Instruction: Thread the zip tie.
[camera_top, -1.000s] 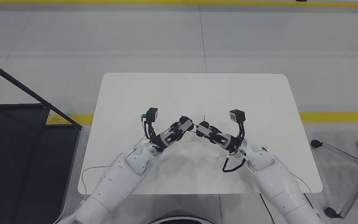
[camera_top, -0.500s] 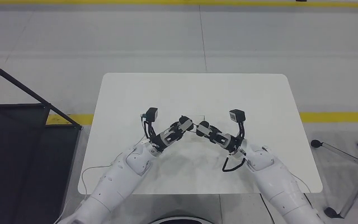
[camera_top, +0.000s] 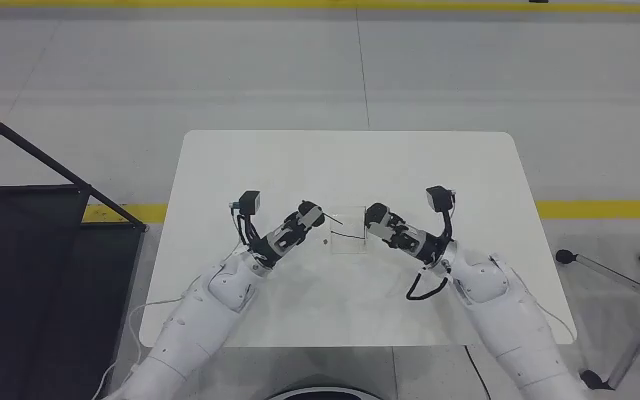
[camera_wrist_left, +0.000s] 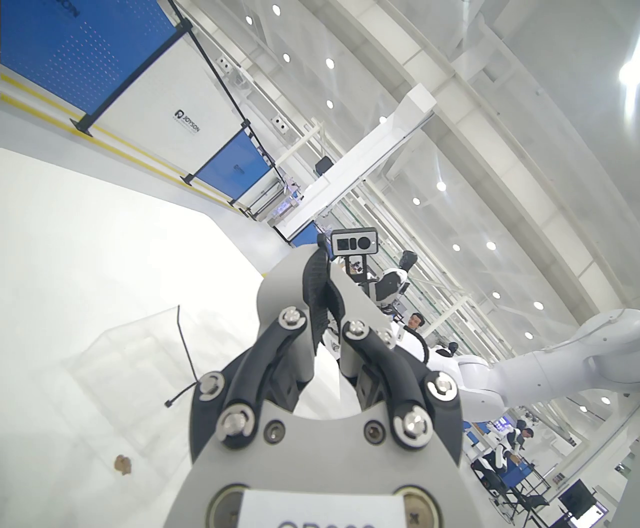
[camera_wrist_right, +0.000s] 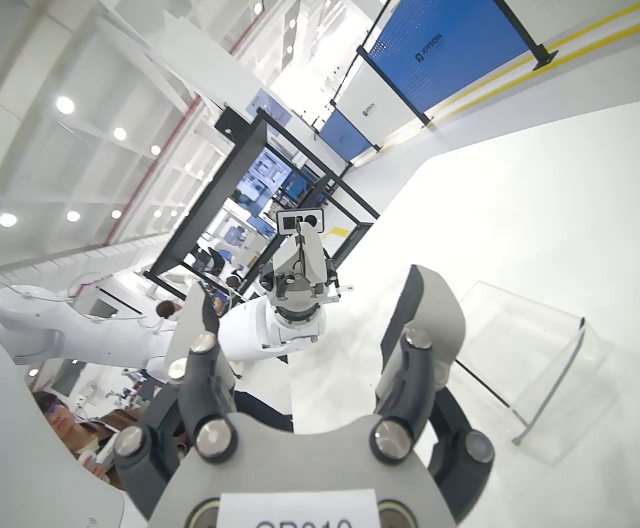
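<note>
- Well, your left gripper (camera_wrist_left: 320, 270) hung above the white table (camera_top: 450, 170) with its black pads pressed together and a thin black zip tie held between them.
- From above, you could see that same gripper (camera_top: 310, 212) just beside the near-left side of the clear tray (camera_top: 352, 218), apart from it.
- Your right gripper (camera_wrist_right: 310, 300) stood with its fingers spread wide and nothing between them.
- In the top view it (camera_top: 374, 214) sat just beside the tray's right side, facing the left gripper across it.
- Another black zip tie (camera_wrist_left: 186, 350) lay on the clear tray (camera_wrist_left: 125, 345), bent partway along, with its small head at the end nearer your left gripper.
- Only your left gripper held a zip tie; its free end stuck out between the two of them.
- The tail looked unthreaded, but the strap was too thin for you to be sure of that.
- A small brown speck (camera_wrist_left: 122, 464) lay on the table just outside the tray, on the left gripper's side.
- The right wrist view showed the tray (camera_wrist_right: 505, 325) as a clear, low-walled piece resting flat on the table.
</note>
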